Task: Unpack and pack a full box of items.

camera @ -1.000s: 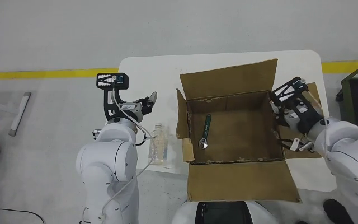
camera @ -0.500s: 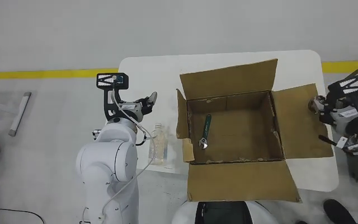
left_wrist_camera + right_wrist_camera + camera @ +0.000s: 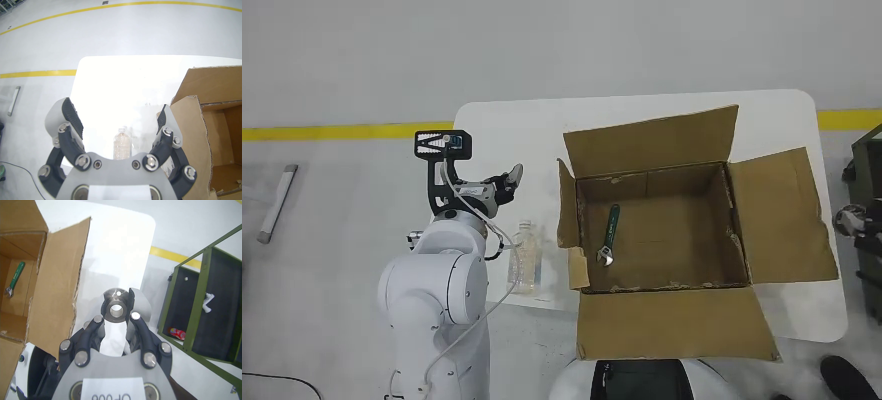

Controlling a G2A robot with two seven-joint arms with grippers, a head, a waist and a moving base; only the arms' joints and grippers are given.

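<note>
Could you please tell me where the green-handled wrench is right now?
In the top view, the wrench lies flat on the floor of the cardboard box, close to its left wall, nearest the plastic bottle.

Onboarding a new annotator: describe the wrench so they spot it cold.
On the white table sits an open cardboard box. On its floor, near the wall on the robot's left, lies an adjustable wrench. Its green handle and bare metal head set it apart from the clear plastic bottle on the table outside the box.
</note>
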